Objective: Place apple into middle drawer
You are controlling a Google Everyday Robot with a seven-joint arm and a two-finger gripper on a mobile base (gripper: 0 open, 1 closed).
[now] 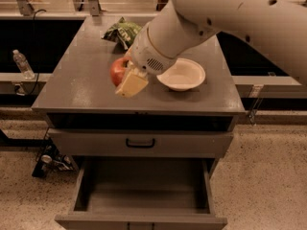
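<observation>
The red apple (117, 71) with yellowish patches sits at my gripper (125, 78), just above the grey cabinet top (81, 87), left of the white bowl. The gripper is shut on the apple; one cream finger (131, 84) shows in front of it and the other is hidden behind it. The middle drawer (144, 190) stands pulled open below at the front, its grey tray interior bare. The arm reaches in from the upper right.
A white bowl (181, 74) stands right of the apple. A green snack bag (120, 31) lies at the back. A shut drawer front with a black bar handle (140, 143) is above the open drawer. A water bottle (23, 64) stands on a shelf at the left.
</observation>
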